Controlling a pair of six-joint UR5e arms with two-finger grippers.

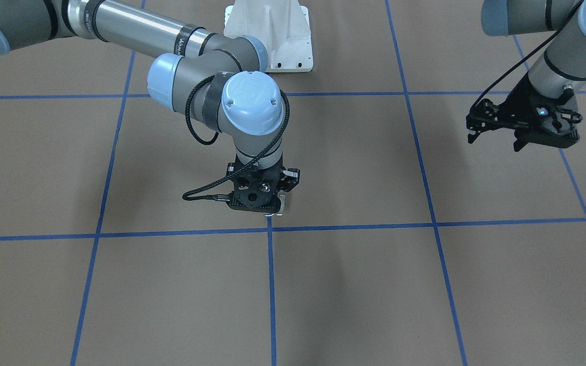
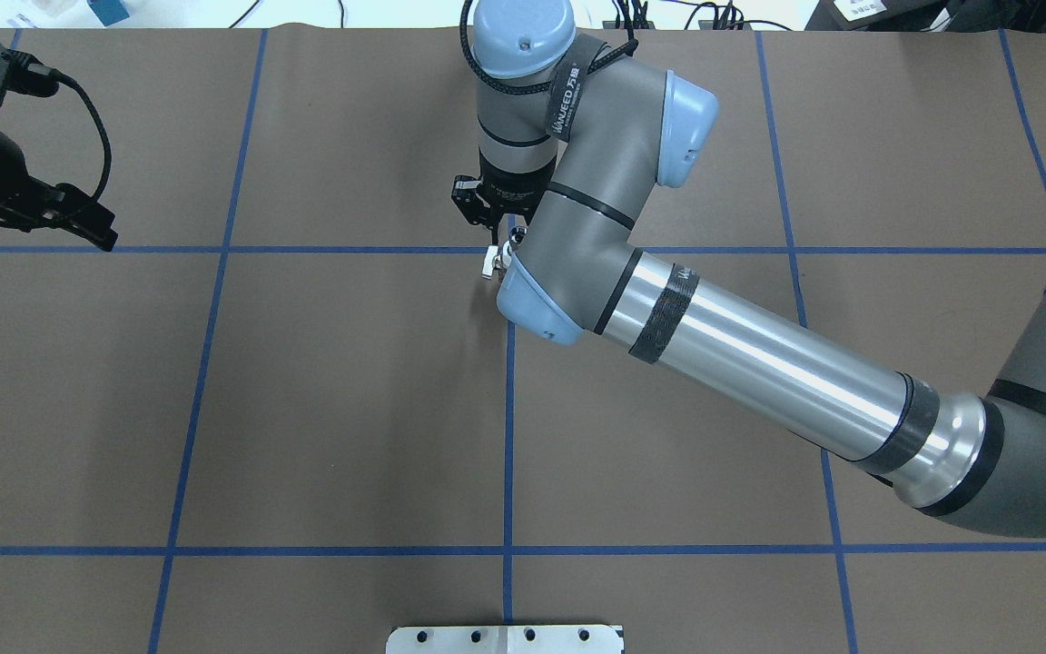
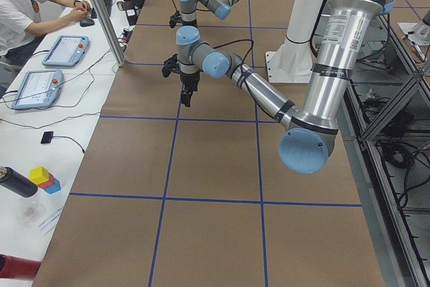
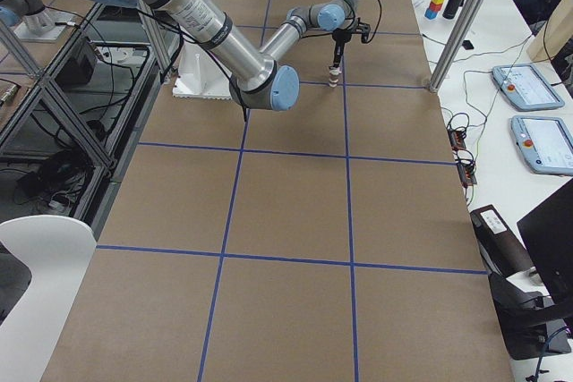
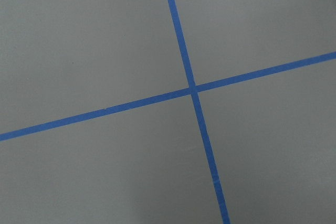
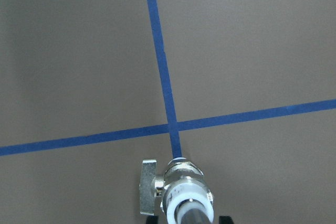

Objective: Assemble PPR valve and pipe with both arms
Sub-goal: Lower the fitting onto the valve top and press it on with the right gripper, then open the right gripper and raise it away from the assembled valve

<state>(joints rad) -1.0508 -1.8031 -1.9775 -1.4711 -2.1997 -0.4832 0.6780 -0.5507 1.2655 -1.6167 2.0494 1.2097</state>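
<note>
Over the counter (image 2: 305, 409), at its tape crossing (image 6: 172, 126), the right arm (image 2: 759, 363) reaches down; the left claw (image 1: 495, 142) hangs well aside, spread unclear; the right claw (image 1: 270, 207) opens around the PPR valve (image 6: 181, 187), seemingly upright; we judge the valve released; next, the unseen pipe must meet it.

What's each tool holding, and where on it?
Right tool is opening around the PPR valve at its upper end, letting it go; it stands upright. Left tool is open, holding nothing.
</note>
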